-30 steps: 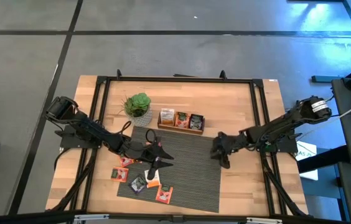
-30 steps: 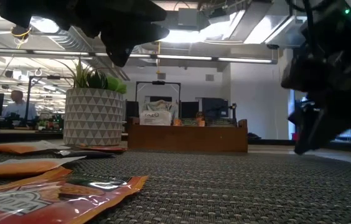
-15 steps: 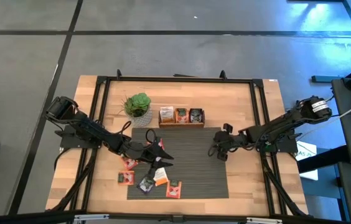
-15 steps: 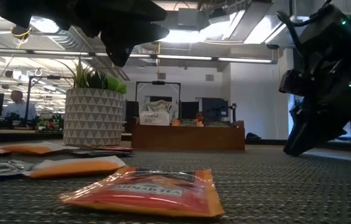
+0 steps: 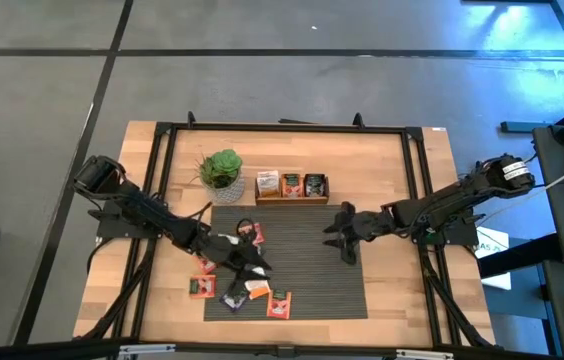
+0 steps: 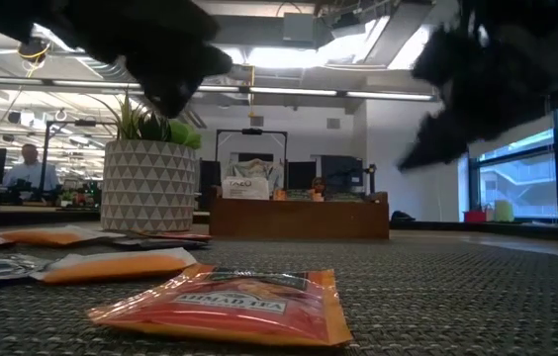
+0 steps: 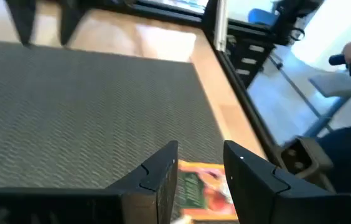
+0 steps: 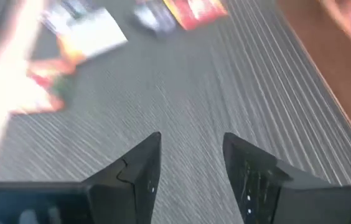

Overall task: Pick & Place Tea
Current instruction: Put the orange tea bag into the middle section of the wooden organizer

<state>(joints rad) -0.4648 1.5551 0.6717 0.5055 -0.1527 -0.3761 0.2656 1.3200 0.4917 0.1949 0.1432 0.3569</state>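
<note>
The left gripper (image 5: 252, 262), fingers apart and empty, hangs over scattered flat square tea sachets (image 5: 279, 304) on the dark woven mat (image 5: 312, 270); the right gripper (image 5: 342, 240), also parted and empty, hovers over the mat's right part.

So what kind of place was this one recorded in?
Most likely an open-plan office or lab: the wooden table stands on a grey floor, and the low view shows ceiling strip lights, desks with monitors, and a person seated far off.
</note>
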